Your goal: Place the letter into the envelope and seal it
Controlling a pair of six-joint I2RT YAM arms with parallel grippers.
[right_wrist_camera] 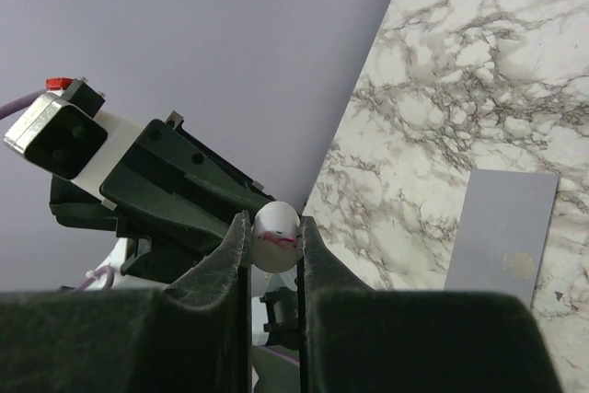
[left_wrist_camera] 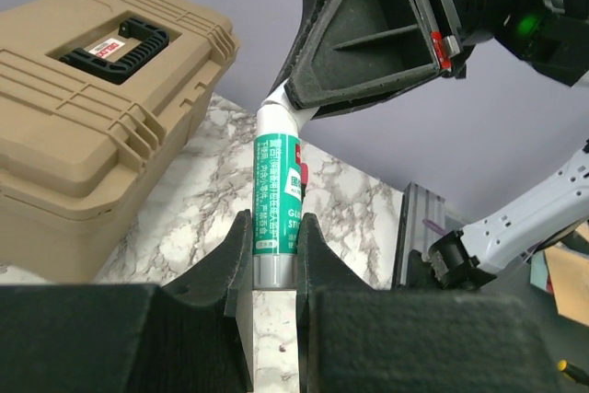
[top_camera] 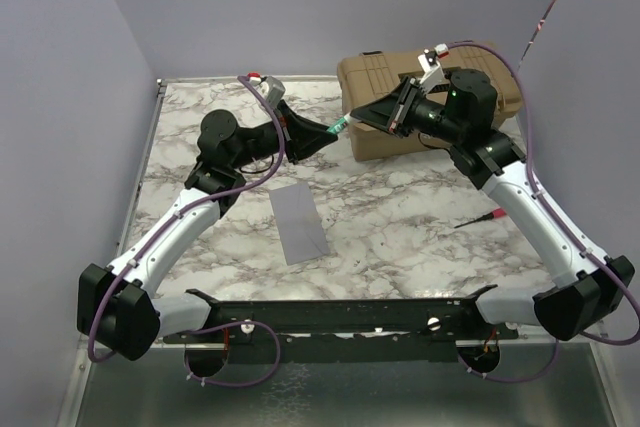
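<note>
The blue-grey envelope [top_camera: 300, 222] lies flat on the marble table, near the middle; it also shows in the right wrist view [right_wrist_camera: 502, 236]. The tan letter is not in view. A green-labelled glue stick [top_camera: 340, 126] hangs in the air between the two arms, above the table's far part. My left gripper [top_camera: 322, 133] is shut on the stick's grey bottom end [left_wrist_camera: 278, 200]. My right gripper [top_camera: 358, 117] is shut on its white cap end [right_wrist_camera: 276, 236]. The fingers of each gripper press the stick from both sides.
A tan toolbox [top_camera: 375, 77] with a black handle stands at the back right, just behind the right gripper; it also shows in the left wrist view [left_wrist_camera: 83, 108]. A red-handled screwdriver [top_camera: 478, 219] lies on the table at the right.
</note>
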